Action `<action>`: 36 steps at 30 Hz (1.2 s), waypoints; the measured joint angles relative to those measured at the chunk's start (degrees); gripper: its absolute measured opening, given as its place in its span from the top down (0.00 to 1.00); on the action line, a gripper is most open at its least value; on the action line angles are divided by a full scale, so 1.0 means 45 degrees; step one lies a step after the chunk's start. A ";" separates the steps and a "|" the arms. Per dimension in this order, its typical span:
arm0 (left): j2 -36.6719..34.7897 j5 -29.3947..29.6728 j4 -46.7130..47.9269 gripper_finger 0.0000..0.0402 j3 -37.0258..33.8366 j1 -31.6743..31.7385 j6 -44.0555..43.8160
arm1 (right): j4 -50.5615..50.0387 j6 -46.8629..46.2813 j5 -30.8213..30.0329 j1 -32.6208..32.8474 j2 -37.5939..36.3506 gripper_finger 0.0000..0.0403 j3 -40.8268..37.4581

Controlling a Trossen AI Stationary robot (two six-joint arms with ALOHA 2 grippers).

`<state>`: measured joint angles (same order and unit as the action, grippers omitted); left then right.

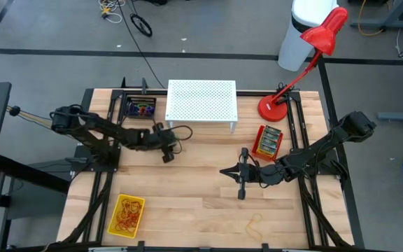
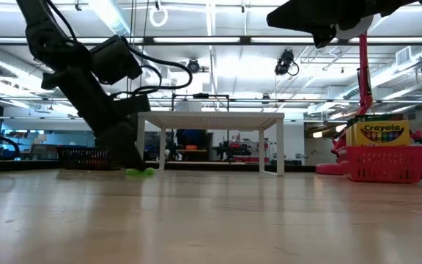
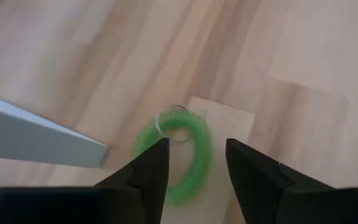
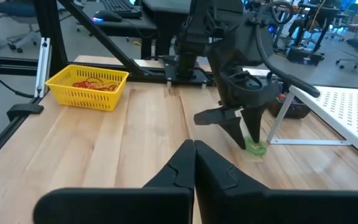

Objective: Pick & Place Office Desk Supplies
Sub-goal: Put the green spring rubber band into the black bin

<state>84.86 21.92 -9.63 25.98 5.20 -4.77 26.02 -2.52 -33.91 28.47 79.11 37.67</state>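
with the left end effector [image 3: 194, 165] spread low over the green elastic loop [image 3: 182, 149] lying on the bench [image 1: 187, 189] beside the white perforated stand [image 1: 201, 101], straddle one side of the loop squarely before pinching; the right end effector [image 4: 194, 163] waits pressed together.

"Crayola" reads on the yellow crayon box [image 2: 385, 133] in the red basket [image 2: 387, 163].

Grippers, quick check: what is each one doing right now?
Left gripper: open, fingers straddling the green elastic loop on the table, not gripping it.
Right gripper: shut, holding nothing.
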 joint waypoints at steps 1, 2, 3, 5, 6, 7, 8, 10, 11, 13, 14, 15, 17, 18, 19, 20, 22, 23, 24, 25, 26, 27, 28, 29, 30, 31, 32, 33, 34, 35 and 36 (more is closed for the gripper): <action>0.0017 -0.0331 0.0057 0.59 0.0000 0.0104 0.0099 | 0.0000 0.0003 0.0000 0.0000 0.0000 0.99 0.0000; 0.0071 -0.0630 0.0065 0.61 0.0000 0.0187 0.0178 | 0.0000 0.0004 0.0000 0.0000 0.0000 0.98 0.0000; 0.0122 -0.0848 0.0108 0.62 0.0000 0.0232 0.0256 | 0.0000 0.0004 0.0005 0.0000 0.0000 0.97 0.0000; 0.0248 -0.1022 0.0056 0.65 0.0005 0.0263 0.0401 | 0.0000 0.0004 0.0005 0.0000 0.0000 0.97 0.0000; 0.0332 -0.1069 0.0011 0.66 0.0013 0.0261 0.0487 | 0.0000 0.0004 0.0005 0.0000 0.0000 0.97 0.0000; 0.0377 -0.1108 0.0023 0.67 0.0019 0.0261 0.0589 | 0.0000 0.0004 0.0005 0.0000 0.0000 0.97 -0.0001; 0.0422 -0.1126 0.0043 0.68 0.0028 0.0257 0.0638 | 0.0000 0.0004 0.0005 0.0000 0.0000 0.97 0.0000; 0.0471 -0.1140 0.0137 0.72 0.0034 0.0251 0.0635 | 0.0000 0.0008 0.0005 0.0000 -0.0004 0.98 -0.0005; 0.0476 -0.1182 0.0147 0.74 0.0034 0.0241 0.0635 | 0.0000 0.0009 0.0005 0.0000 -0.0003 0.99 -0.0005; 0.0435 -0.1287 0.0177 0.81 0.0034 0.0132 0.0663 | 0.0000 0.0009 0.0009 0.0000 -0.0005 0.99 -0.0005; 0.0398 -0.1277 0.0192 0.85 0.0034 0.0037 0.0735 | 0.0000 0.0009 0.0005 0.0000 -0.0005 0.99 -0.0005; 0.0332 -0.1229 0.0224 0.88 0.0031 -0.0068 0.0797 | 0.0005 0.0009 0.0005 0.0000 -0.0005 0.98 -0.0005; 0.0057 -0.1289 0.0459 0.95 0.0010 -0.0290 0.0756 | 0.0000 0.0009 0.0005 0.0000 -0.0005 0.97 -0.0005; -0.0153 -0.1364 0.0731 0.96 -0.0007 -0.0428 0.0633 | 0.0000 0.0009 0.0005 0.0000 -0.0005 0.97 -0.0005; -0.0415 -0.1500 0.1103 0.96 -0.0018 -0.0565 0.0500 | 0.0000 0.0009 0.0005 0.0000 -0.0005 0.96 -0.0005; -0.0725 -0.1544 0.1526 0.96 -0.0019 -0.0706 0.0313 | -0.0002 0.0009 0.0007 0.0000 -0.0005 0.97 -0.0005; -0.1569 -0.1548 0.2666 0.95 -0.0019 -0.0994 -0.0327 | -0.0005 0.0009 0.0010 0.0000 -0.0005 0.98 -0.0005; -0.1992 -0.1446 0.3335 0.94 -0.0019 -0.1156 -0.0726 | -0.0011 0.0014 0.0015 0.0000 -0.0005 0.98 -0.0005; -0.2459 -0.1275 0.4097 0.94 -0.0019 -0.1326 -0.1218 | -0.0033 0.0014 0.0015 0.0000 -0.0005 0.99 -0.0005; -0.2962 -0.0985 0.4798 0.95 -0.0023 -0.1496 -0.1616 | -0.0056 0.0022 0.0015 0.0000 -0.0005 0.99 -0.0005; -0.3486 -0.0726 0.5421 0.95 -0.0024 -0.1662 -0.2145 | -0.0067 0.0061 0.0015 0.0000 -0.0005 0.99 -0.0005; -0.4057 -0.0395 0.6036 0.96 -0.0024 -0.1820 -0.2600 | -0.0073 0.0136 0.0015 0.0000 -0.0005 0.99 -0.0008; -0.4616 -0.0058 0.6624 0.96 -0.0024 -0.1946 -0.3077 | -0.0068 0.0221 0.0017 0.0000 -0.0005 0.98 -0.0010; -0.5152 0.0330 0.7171 0.96 -0.0024 -0.2026 -0.3505 | -0.0070 0.0278 0.0037 0.0000 -0.0005 0.97 -0.0010; -0.5687 0.0766 0.7698 0.96 -0.0024 -0.2039 -0.4041 | -0.0070 0.0300 0.0099 0.0000 -0.0005 0.97 -0.0010; -0.6191 0.1250 0.8120 0.96 -0.0024 -0.1980 -0.4512 | -0.0069 0.0305 0.0117 0.0000 -0.0005 0.96 -0.0010; -0.6672 0.1645 0.8472 0.96 -0.0019 -0.1855 -0.4999 | -0.0073 0.0313 0.0131 0.0000 -0.0005 0.96 -0.0010; -0.7085 0.1833 0.8850 0.96 -0.0019 -0.1678 -0.5391 | -0.0071 0.0339 0.0171 0.0000 -0.0005 0.96 -0.0013; -0.7436 0.1865 0.9136 0.96 -0.0019 -0.1438 -0.5621 | -0.0052 0.0339 0.0192 -0.0001 -0.0005 0.96 -0.0015; -0.7705 0.1894 0.9307 0.96 -0.0019 -0.1208 -0.5736 | -0.0024 0.0339 0.0218 -0.0036 -0.0005 0.97 -0.0015; -0.7915 0.1925 0.9456 0.96 -0.0019 -0.0976 -0.5743 | -0.0017 0.0339 0.0219 -0.0102 -0.0005 0.98 -0.0019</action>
<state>49.24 30.58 32.92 25.89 0.81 -30.61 25.94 -0.99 -32.93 28.01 79.09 37.58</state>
